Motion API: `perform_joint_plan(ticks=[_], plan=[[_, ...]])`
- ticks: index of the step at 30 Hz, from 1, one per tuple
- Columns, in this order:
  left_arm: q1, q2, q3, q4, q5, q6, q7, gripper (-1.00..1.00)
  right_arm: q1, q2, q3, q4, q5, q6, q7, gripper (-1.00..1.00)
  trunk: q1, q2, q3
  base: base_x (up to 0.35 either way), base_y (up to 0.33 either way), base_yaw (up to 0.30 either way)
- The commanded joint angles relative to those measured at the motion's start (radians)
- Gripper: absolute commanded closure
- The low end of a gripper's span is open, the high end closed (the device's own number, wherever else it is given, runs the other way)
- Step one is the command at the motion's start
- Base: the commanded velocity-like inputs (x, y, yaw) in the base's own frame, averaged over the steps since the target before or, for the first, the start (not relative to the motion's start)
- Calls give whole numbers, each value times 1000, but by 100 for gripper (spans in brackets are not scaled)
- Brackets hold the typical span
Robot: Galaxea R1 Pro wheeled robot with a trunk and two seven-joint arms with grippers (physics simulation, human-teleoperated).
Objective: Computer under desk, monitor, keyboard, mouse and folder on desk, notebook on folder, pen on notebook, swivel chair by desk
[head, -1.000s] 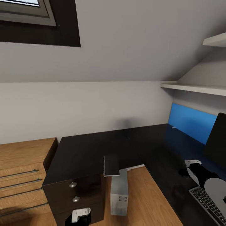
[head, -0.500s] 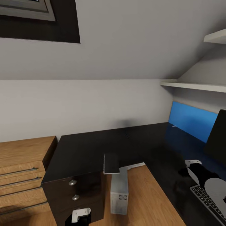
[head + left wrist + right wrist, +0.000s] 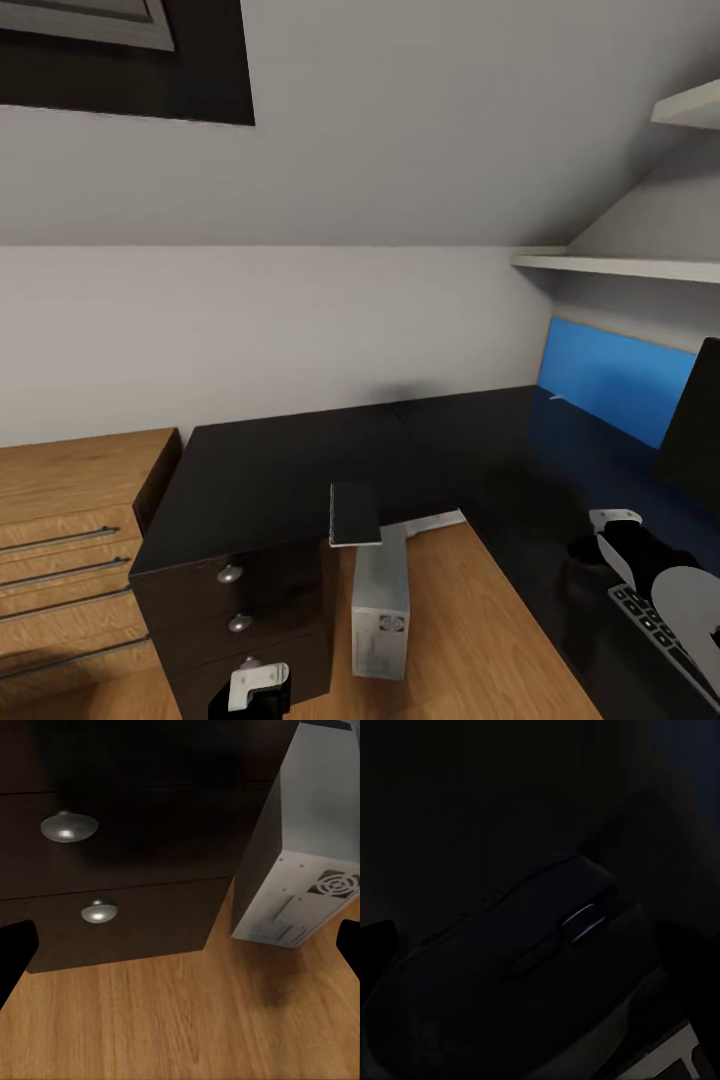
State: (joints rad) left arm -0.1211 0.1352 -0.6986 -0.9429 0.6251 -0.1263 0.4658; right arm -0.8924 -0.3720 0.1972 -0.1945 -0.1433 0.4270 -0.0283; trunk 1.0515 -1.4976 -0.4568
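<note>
Far left there's a light wood cabinet (image 3: pixel 70 520), cut off by the frame edge. Next to it is the glossy black L-shaped bench (image 3: pixel 290 470) with its knobbed drawers (image 3: pixel 112 862). The left end effector (image 3: pixel 255 690) sits low in front of those drawers, mostly cropped in the head view; in the left wrist view its dark fingertips (image 3: pixel 15 952) stand wide apart with nothing between them. The notebook (image 3: pixel 354 514) lies on the bench edge, overhanging a bit. The computer (image 3: pixel 381 610) stands on the wood floor just below it. Further right, the blue panel (image 3: pixel 610 385) is up against the wall on the bench, and the monitor (image 3: pixel 695 425) is cropped. The right end effector (image 3: pixel 625 540) hangs over the keyboard (image 3: pixel 655 625). The right wrist view is super dark, the mouse (image 3: pixel 532 960) is right there, but can't tell if it's gripped.
</note>
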Motion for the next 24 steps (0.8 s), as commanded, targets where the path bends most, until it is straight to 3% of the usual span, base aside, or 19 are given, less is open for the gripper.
perform_joint_plan(ticks=[1,18,24], plan=[[-2,1,-6,-1,10,-8,7,-100,0,-1,8,-2,-10,6,-3,100,0,-1,-1,0,0,0],[-2,2,-6,-1,5,-10,5,-100,0,-6,7,-8,-10,3,-10,100,0,-1,-1,0,0,0],[-2,3,-6,-1,5,-11,5,-100,0,-25,-106,-17,-10,2,-8,100,0,-1,-1,0,0,0]])
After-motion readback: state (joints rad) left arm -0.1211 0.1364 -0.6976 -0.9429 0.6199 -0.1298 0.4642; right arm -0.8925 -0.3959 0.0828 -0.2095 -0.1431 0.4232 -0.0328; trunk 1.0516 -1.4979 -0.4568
